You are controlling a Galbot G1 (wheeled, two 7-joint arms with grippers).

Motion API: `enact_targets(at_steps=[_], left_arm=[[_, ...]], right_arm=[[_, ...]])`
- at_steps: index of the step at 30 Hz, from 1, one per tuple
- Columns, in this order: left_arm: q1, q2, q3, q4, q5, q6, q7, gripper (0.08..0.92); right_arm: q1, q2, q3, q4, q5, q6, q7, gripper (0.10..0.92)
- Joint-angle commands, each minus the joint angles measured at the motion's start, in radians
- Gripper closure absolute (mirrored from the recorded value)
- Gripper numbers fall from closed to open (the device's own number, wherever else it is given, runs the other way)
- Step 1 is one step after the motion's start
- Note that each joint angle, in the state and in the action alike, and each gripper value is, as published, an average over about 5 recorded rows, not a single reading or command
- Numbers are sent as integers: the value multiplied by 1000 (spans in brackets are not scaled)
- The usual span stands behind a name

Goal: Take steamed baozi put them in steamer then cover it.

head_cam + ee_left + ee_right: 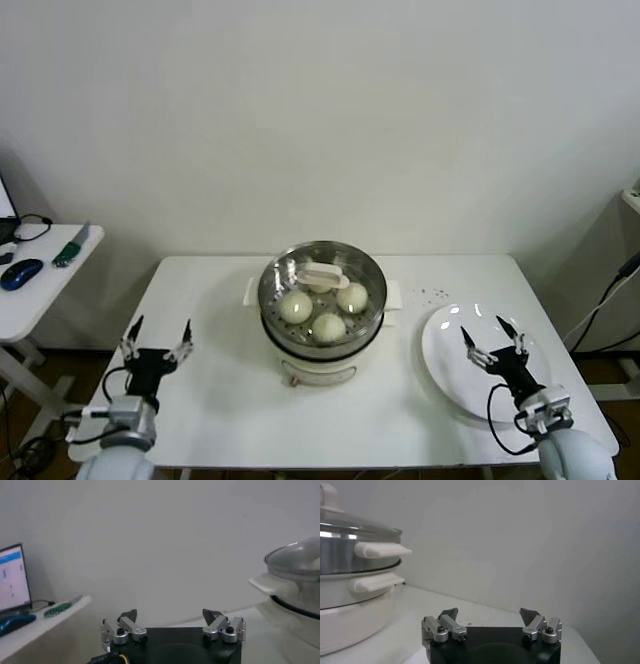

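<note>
1. A plain pale wall stands behind a white rectangular surface [230, 400]. To the robot's left is a second, smaller white side table [40, 290] carrying a blue computer mouse [20, 273], a cable and a green-handled object.
2. The steamer [322, 340], a shiny steel pot on a white base with side handles, sits near the middle of the surface, toward the back.
3. The cover [322, 272], a clear glass lid with a white bar handle, sits on top of the steamer, closing it.
4. Through the glass, three steamed baozi [296, 306] are plainly visible as round cream-white buns on the perforated tray; part of the tray is hidden under the handle.
5. A flat white plate [445, 375] lies on the surface to the robot's right of the steamer, with nothing visible on it. A few dark specks dot the surface behind it.
6. The left tool [157, 338] hovers over the near left part of the surface, well apart from the steamer, which lies to its right. Its fingers stand wide apart and hold nothing. In the left wrist view the steamer's handle and lid edge show off to one side of the left tool [173, 621].
7. The right tool [492, 342] is above the near part of the plate, well apart from the steamer. Its fingers are spread wide and grip nothing. In the right wrist view of the right tool [492, 620], the steamer with its cover on stands to one side.
</note>
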Motion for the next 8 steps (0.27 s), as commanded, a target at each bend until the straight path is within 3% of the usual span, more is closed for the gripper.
enact_targets(at_steps=[1,8], left_arm=[[33,-37,-64,84,-85,-168,34,177],[40,-32,-63,65,-58,-155,73,177]], right_arm=[[-12,5,2,5,34,26,-17,203],[-14,8,0,10,36,25,-18,203]])
